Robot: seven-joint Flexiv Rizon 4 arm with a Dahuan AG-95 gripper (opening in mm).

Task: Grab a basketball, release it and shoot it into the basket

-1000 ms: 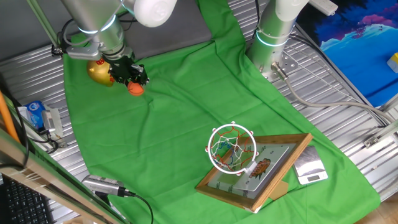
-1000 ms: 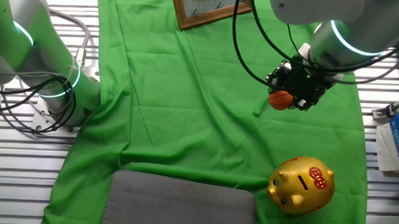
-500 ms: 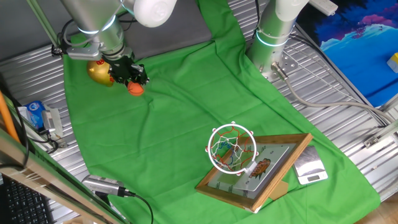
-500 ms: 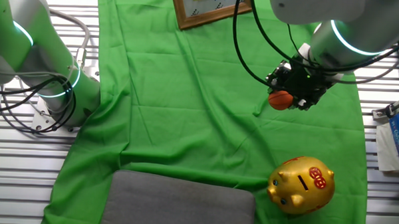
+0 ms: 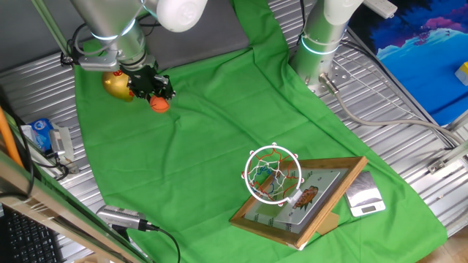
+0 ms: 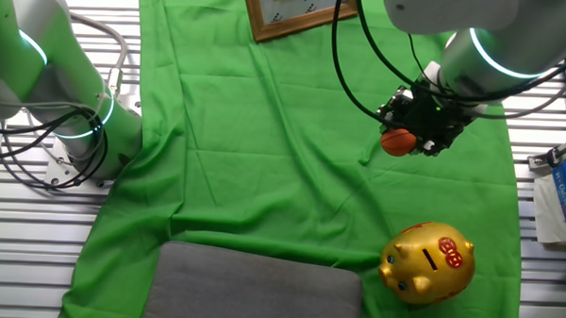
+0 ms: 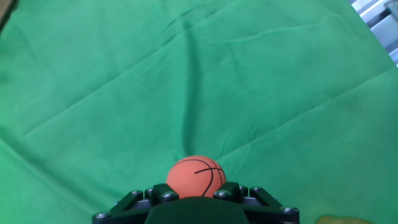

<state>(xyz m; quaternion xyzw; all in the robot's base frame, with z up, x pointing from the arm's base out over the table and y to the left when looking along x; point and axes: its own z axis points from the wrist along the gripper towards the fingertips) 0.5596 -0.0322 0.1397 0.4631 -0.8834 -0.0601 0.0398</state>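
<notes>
Gripper (image 6: 402, 141) sits low over the green cloth (image 7: 186, 74) w/ its fingers clamped on the basketball (image 7: 196, 177); in the hand view the ball pokes out just ahead of the black finger housing, seam lines visible, cloth wrinkled right beneath; ball is well clear of the cloth. Just beside the hand, on the arm side, the gold piggy bank (image 6: 427, 261); close enough that a sloppy swing could clip it. Farther off, well apart across the cloth, the basket (image 5: 273, 174): white ring + red/white net on the wooden-framed backboard (image 5: 307, 201), which leans back on the tabletop (image 5: 409, 153).

Risks, as I judge them: ball is tiny vs. a long carry, so a thin grip on a round surface may let it squirt out mid-move; letting go off-centre or too high = rim bounce & roll-off; cloth folds could snag a low pass; backboard looks only propped, so a knock might tip it.
</notes>
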